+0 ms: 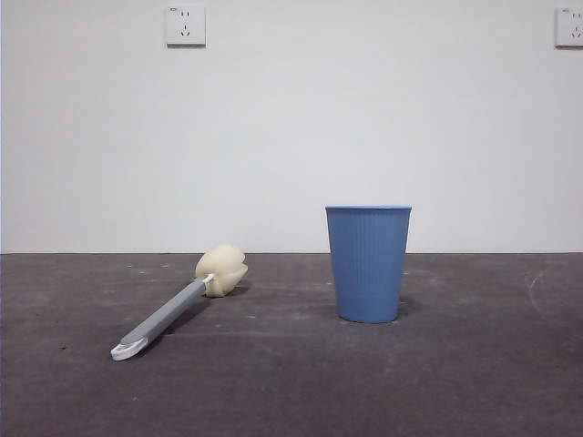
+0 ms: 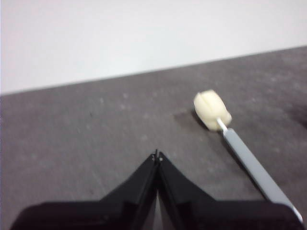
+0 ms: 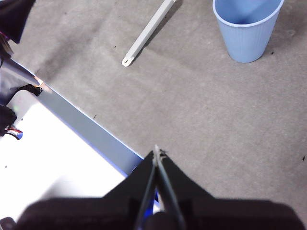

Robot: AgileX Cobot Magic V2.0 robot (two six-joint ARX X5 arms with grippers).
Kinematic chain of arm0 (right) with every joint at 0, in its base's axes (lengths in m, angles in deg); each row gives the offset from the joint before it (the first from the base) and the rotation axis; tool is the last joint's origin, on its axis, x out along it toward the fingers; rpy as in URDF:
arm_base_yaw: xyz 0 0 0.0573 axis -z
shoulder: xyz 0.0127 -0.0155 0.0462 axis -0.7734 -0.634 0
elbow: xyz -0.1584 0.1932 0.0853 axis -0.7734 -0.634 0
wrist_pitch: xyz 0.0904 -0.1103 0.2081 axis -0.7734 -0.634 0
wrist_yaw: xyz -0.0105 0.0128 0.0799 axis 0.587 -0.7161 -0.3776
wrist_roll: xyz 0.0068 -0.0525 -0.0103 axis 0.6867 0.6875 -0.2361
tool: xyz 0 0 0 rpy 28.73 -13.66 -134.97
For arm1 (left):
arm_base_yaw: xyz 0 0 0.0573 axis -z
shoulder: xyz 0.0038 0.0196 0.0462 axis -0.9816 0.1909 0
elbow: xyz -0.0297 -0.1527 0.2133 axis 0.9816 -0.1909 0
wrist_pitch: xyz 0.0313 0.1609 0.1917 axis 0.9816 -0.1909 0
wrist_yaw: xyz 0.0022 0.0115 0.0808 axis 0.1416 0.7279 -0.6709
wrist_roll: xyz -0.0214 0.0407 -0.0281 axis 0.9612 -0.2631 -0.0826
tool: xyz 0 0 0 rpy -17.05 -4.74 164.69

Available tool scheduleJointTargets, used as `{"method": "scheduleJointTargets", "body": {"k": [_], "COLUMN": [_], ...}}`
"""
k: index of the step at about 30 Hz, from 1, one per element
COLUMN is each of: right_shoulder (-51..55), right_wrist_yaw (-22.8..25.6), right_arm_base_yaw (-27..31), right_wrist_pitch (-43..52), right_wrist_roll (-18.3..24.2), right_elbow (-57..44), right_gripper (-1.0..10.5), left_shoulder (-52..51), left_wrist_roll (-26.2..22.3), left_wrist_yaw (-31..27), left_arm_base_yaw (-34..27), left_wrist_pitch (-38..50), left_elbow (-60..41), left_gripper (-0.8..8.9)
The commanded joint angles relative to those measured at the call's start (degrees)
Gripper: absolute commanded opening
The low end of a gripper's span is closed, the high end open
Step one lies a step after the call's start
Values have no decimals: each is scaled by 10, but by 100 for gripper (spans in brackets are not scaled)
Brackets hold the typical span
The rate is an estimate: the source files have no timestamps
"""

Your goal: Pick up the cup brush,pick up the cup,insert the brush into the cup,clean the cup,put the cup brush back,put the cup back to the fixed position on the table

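Note:
The cup brush (image 1: 173, 309) lies flat on the table (image 1: 291, 382) at the left, its cream sponge head (image 1: 221, 269) toward the wall and its white looped tip (image 1: 123, 350) toward the front. The blue ribbed cup (image 1: 368, 262) stands upright to its right, apart from it. In the left wrist view the brush (image 2: 240, 148) lies ahead and to one side of my left gripper (image 2: 157, 155), which is shut and empty. My right gripper (image 3: 157, 152) is also shut and empty, hovering near the table's front edge, with the cup (image 3: 247, 26) and the brush handle (image 3: 146, 33) well ahead of it.
A white wall with two sockets (image 1: 185, 25) closes the table at the back. The right wrist view shows the table's front edge (image 3: 81, 124) with a bright floor below and dark robot parts (image 3: 12, 28) at one side.

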State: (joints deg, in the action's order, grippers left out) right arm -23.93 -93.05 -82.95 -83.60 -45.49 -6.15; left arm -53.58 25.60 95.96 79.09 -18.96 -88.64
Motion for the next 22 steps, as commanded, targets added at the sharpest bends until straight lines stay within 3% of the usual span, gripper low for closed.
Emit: {"method": "scheduleJointTargets", "body": {"k": [1,5,8,22], "right_shoulder": [1,1,1,1], "right_wrist_yaw": [2,2,2,2], "right_arm_base_yaw": [-1,-1,-1,-1], "right_wrist_pitch": [1,1,1,1], "right_wrist_roll": [-4,-4,-4,-4], "right_elbow": [-1,-1,-1,-1], "right_gripper": [1,1,1,1], "left_shoulder": [-2,-2,-2,-2], "left_wrist_roll": [9,24,64,66], "left_wrist_yaw": [-2,0,1,-2], "left_arm_base_yaw": [-1,-1,-1,-1], "left_wrist_pitch": [-37,-33,-28,-27], "left_elbow": [-8,-8,-8,-8], "left_gripper": [-4,-4,-3,-3]}}
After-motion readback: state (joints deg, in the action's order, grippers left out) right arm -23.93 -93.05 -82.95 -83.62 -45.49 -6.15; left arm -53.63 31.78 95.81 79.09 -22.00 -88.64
